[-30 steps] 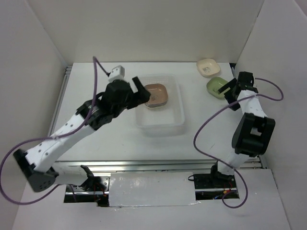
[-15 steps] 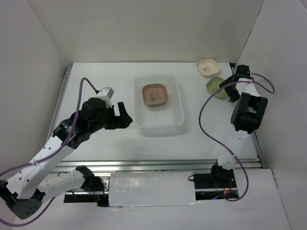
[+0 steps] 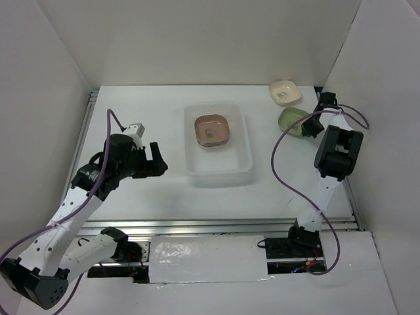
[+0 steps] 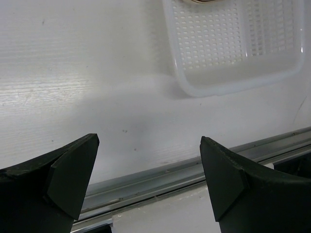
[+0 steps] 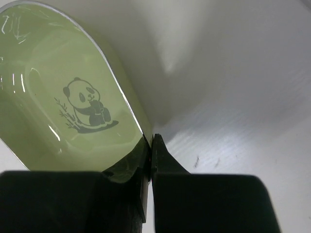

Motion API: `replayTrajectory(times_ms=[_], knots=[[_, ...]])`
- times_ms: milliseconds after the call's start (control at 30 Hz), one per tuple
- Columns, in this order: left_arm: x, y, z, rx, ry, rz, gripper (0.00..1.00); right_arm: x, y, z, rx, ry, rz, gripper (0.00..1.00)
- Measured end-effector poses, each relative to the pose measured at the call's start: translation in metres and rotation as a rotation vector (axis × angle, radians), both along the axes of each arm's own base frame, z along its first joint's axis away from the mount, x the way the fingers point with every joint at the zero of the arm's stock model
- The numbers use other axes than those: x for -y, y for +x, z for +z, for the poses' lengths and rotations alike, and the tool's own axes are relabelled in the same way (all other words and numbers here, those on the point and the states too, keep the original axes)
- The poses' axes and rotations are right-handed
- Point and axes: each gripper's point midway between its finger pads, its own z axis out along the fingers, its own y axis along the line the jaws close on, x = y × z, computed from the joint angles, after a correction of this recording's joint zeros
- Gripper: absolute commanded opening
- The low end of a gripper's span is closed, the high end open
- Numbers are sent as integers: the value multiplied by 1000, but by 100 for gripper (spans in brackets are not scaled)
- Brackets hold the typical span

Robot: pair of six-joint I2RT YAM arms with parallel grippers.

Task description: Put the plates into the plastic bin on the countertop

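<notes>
- We see the left claw (image 3: 157, 164) hanging over the bare white table (image 3: 144, 111), to the left of the plastic bin (image 3: 220, 174) and apart from it.
- In the left wrist view this claw (image 4: 148, 145) stands wide, with nothing between its 2 dark fingers (image 4: 73, 174). The bin's near corner (image 4: 233, 82) and its dotted base show beyond them, and the metal rail (image 4: 160, 179) runs below.
- We see the right claw (image 3: 314, 125) at the far right of the table, at the right-hand edge of the green plate (image 3: 293, 121).
- In the right wrist view this claw (image 5: 150, 145) is clamped narrow on the rim of the green plate (image 5: 63, 111), with 1 finger inside the rim and 1 outside. A panda drawing marks the plate's middle.
- We cannot tell whether the green plate rests on the table or is raised off it.
- A cream plate (image 3: 284, 92) lies just behind the green one, near the far right corner.
- A brown plate (image 3: 212, 130) lies inside the bin, in its far half. We cannot tell whether other plates lie under it.
- We count 3 plates in view: 1 in the bin and 2 outside it.
</notes>
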Motion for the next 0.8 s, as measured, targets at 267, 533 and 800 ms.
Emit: replayTrajectory(times_ms=[267,533,800], knots=[[-28,0,-17,20,72,87,99,-39,-51,74,48,-108,41,0],[-52,7,-14,64,89,173,99,-192,-30,216,385,-177,410,0],[-56,2,-6,115,70,186,99,-295,-37,133,201,-100,656,0]])
